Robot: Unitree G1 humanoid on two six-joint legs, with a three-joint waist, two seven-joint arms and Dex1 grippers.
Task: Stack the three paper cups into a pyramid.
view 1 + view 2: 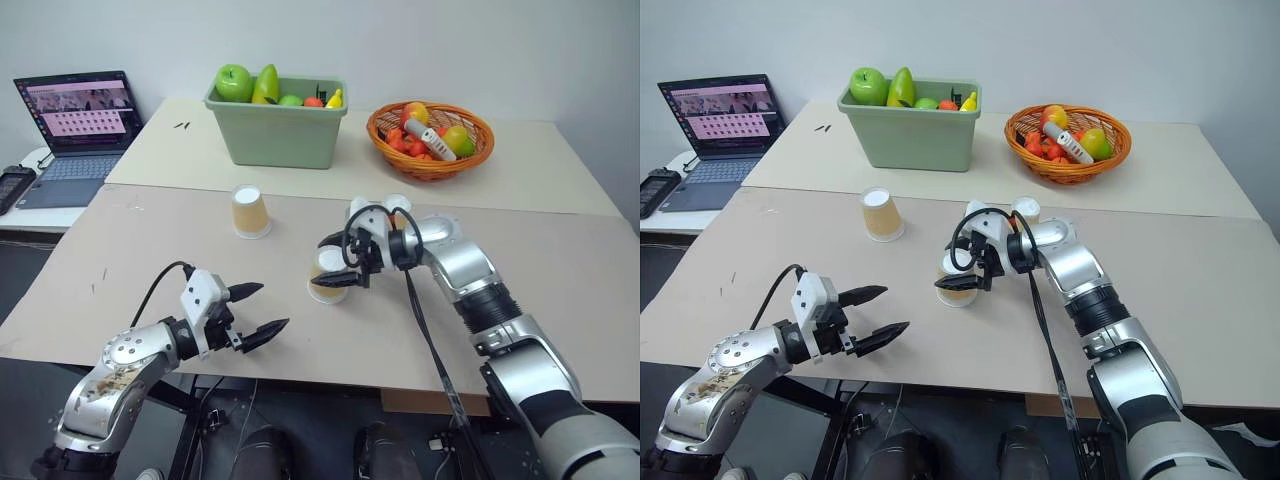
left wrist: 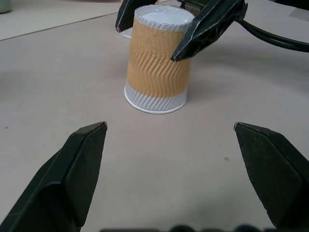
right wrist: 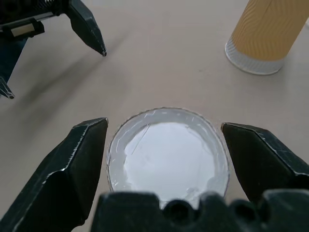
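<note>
Three paper cups stand upside down on the tan table. One cup [image 1: 250, 212] is apart at the far left. The middle cup [image 1: 327, 280] sits between the fingers of my right gripper [image 1: 325, 262], which is open around its white base [image 3: 166, 154] with a gap on each side. The third cup [image 1: 397, 203] peeks out behind my right wrist. My left gripper [image 1: 272, 305] is open and empty near the front edge, pointing at the middle cup [image 2: 157, 72] from a short way off.
A green bin [image 1: 280, 135] of fruit and an orange basket [image 1: 430, 150] of fruit stand at the back. A laptop [image 1: 75, 130] sits on a side table at the far left. The table's front edge [image 1: 330, 375] runs just below my left gripper.
</note>
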